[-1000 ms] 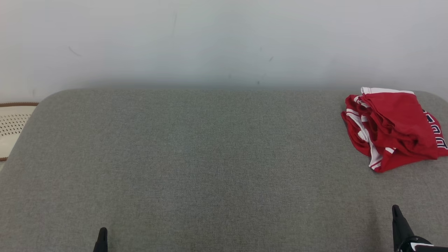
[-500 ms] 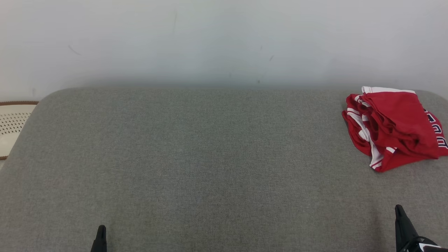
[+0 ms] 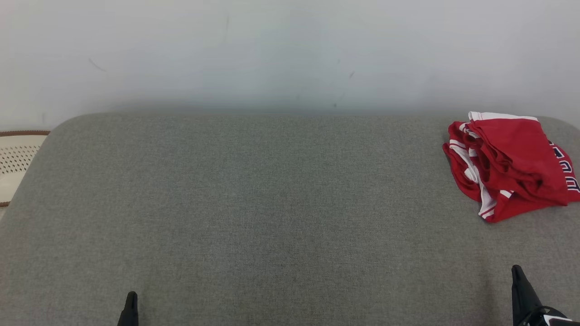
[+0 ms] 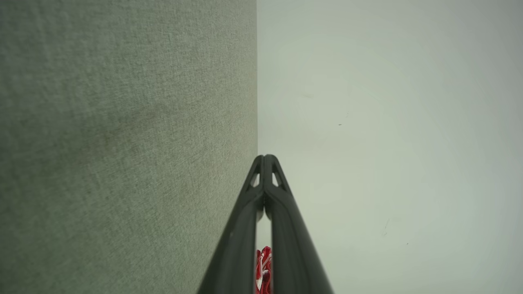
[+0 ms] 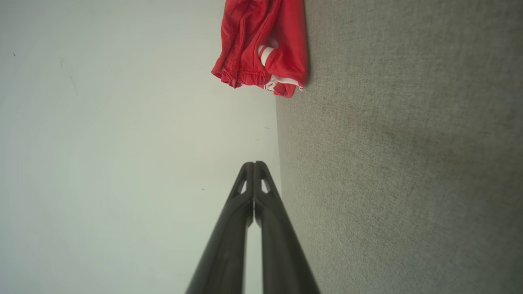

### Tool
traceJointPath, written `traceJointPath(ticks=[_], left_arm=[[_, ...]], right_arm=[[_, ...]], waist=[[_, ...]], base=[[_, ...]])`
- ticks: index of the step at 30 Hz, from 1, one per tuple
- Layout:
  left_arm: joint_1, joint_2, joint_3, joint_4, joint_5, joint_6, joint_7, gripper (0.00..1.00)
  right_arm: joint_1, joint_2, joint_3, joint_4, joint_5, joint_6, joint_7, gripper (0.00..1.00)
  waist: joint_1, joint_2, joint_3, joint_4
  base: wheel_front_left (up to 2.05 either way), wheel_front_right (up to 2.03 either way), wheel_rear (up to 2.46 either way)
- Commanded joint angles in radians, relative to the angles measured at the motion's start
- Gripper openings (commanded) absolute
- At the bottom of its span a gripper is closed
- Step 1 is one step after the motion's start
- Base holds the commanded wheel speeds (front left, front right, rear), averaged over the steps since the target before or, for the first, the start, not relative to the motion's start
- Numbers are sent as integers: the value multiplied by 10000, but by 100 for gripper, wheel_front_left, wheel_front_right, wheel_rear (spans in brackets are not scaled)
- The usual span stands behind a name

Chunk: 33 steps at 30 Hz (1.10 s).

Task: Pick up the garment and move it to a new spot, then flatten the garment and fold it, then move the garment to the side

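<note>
Bunched red garment (image 3: 509, 165), long axis seemingly near-to-far; left gripper (image 4: 264, 157), right gripper (image 5: 254, 163) clenched, empty

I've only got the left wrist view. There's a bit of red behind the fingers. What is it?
Observer: A red garment with white trim, bunched up at the surface's far right.
Operator: Is the right gripper on it?
Observer: No. The right gripper is shut, empty, well short of it.
Operator: Anything off to the left?
Observer: A pale perforated thing past the surface's left end.
</note>
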<state>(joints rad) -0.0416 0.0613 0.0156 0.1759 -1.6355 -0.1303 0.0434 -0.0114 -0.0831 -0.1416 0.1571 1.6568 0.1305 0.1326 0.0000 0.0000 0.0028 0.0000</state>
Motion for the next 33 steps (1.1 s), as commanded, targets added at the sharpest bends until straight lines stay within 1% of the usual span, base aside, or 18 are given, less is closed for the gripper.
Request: traceJointPath(ticks=[1, 33], left_arm=[[-18, 31, 33, 18, -12, -26, 40, 0], [-21, -30, 101, 21, 68, -26, 96, 0]], right_arm=[[-72, 31, -30, 25, -71, 4, 43, 0], [-99, 124, -162, 39, -164, 4, 153, 0]], waist=[[0, 0, -1, 0], [0, 0, -1, 0]], base=[[0, 0, 0], [0, 0, 0]])
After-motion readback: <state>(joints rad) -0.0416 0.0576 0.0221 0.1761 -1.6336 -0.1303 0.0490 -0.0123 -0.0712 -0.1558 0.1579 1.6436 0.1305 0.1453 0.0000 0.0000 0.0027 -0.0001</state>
